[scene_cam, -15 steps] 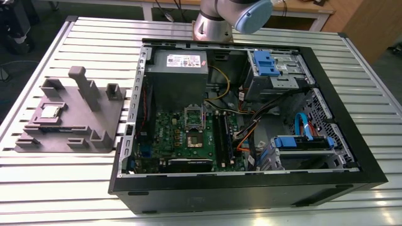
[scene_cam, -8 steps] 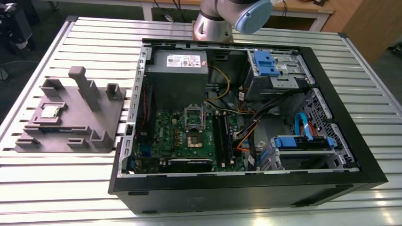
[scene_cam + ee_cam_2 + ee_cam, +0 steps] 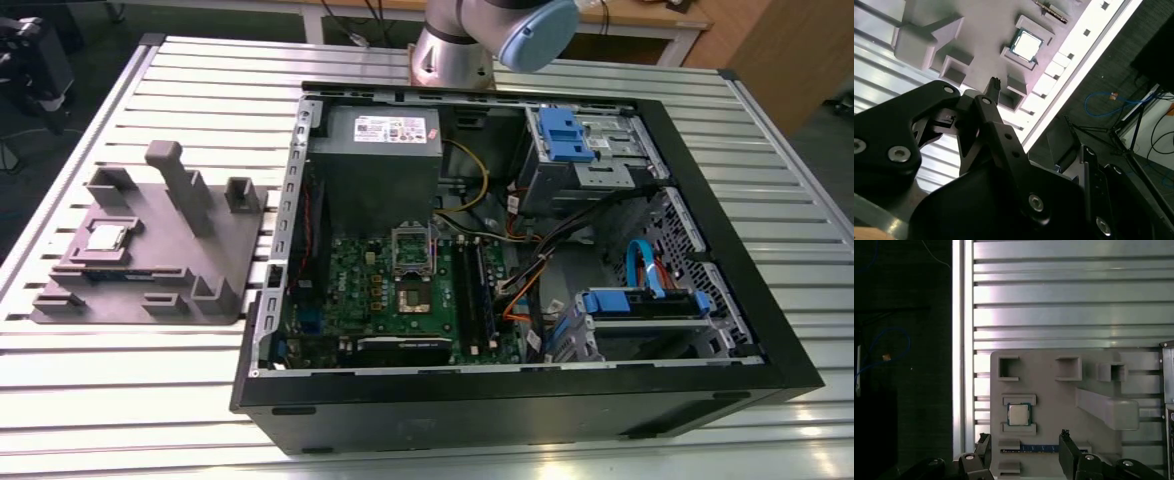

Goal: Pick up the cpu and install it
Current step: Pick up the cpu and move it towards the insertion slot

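Resting in its grey fixture [image 3: 1054, 405], the cpu [image 3: 1018, 414] is seen untouched. The gripper [image 3: 1025, 436] is held partly open and empty near it.

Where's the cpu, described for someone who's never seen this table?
Beside the open computer case, on the exterior view's left, lies a grey moulded tray. The cpu sits in a square pocket on it: the only flat silvery square among grey blocks.

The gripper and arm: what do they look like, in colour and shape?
The gripper is black, with angular linkages, silver screws and two narrow fingers with ridged tips. The arm is a silvery-grey tube with a pale blue joint cap.
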{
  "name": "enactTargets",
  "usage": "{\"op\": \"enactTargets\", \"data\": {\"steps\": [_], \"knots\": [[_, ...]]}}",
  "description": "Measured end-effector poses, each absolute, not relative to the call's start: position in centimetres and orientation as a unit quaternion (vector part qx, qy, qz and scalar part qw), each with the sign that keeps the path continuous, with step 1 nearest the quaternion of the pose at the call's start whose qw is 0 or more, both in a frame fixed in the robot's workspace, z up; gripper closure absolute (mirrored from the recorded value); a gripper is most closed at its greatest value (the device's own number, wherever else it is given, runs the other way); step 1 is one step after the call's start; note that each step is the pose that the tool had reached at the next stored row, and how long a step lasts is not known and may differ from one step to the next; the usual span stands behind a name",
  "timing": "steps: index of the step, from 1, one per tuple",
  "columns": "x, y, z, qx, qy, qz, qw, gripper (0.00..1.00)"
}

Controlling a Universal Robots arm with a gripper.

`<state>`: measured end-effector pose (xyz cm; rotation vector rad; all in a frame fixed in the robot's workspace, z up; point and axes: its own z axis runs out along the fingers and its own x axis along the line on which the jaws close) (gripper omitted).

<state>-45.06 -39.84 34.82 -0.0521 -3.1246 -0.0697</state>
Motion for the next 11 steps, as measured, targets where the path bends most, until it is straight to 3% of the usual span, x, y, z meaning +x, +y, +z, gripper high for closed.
{"op": "enactTargets", "data": {"steps": [11], "knots": [[-45.06, -39.84, 34.38, -0.017, -1.000, -0.022, 0.008, 0.35]]}}
